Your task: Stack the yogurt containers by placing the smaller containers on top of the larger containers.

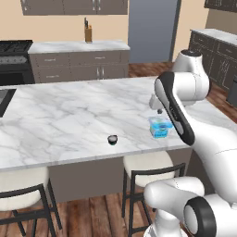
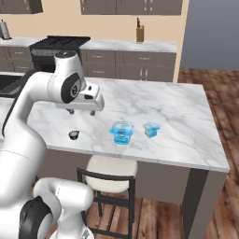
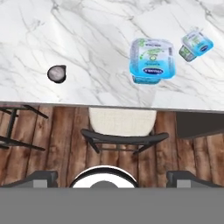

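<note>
Up above the marble counter point(image 2: 154, 100), the gripper point(image 2: 81, 112) hangs with its jaws spread wide and nothing between them. Below it and just to its side, near the counter's front edge, sits the tiny dark cup point(image 2: 73, 135), alone. The large blue tub point(image 2: 122, 132) stands well apart from the cup, with a smaller blue container point(image 2: 151, 129) just beyond.
</note>
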You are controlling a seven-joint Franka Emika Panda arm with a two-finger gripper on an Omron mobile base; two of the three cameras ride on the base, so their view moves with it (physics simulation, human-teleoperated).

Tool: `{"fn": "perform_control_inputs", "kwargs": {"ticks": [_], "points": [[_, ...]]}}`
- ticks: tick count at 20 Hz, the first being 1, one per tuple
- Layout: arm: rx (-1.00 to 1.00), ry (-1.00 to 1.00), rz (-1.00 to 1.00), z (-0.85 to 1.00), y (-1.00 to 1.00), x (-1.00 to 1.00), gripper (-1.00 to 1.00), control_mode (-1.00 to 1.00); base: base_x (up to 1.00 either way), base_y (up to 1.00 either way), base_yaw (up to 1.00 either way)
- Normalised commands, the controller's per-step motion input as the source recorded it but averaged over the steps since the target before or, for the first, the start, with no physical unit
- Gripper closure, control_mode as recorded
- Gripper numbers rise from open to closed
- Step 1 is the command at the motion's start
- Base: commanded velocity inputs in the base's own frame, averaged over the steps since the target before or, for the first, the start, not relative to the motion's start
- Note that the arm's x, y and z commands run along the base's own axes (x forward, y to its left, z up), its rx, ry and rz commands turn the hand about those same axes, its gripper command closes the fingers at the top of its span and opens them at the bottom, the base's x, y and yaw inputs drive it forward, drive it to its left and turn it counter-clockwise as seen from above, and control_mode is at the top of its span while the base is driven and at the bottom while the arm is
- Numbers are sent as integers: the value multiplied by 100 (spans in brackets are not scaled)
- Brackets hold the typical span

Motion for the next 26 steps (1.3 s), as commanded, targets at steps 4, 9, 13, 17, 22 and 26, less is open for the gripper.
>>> {"fn": "perform_control_inputs", "kwargs": {"ticks": [4,9,13,17,22,26], "points": [[2,0,-2,0,-31,-15,-100,-100,0,0,0],[4,0,-2,0,-36,-12,-100,-100,0,0,0],[8,0,-2,0,-40,-5,-100,-100,0,0,0],[14,0,-1,0,-37,-1,-100,-100,0,0,0],[16,-1,-1,0,-39,-2,-100,-100,0,0,0],[15,-3,-2,-2,-39,-11,-100,-100,0,0,0]]}}
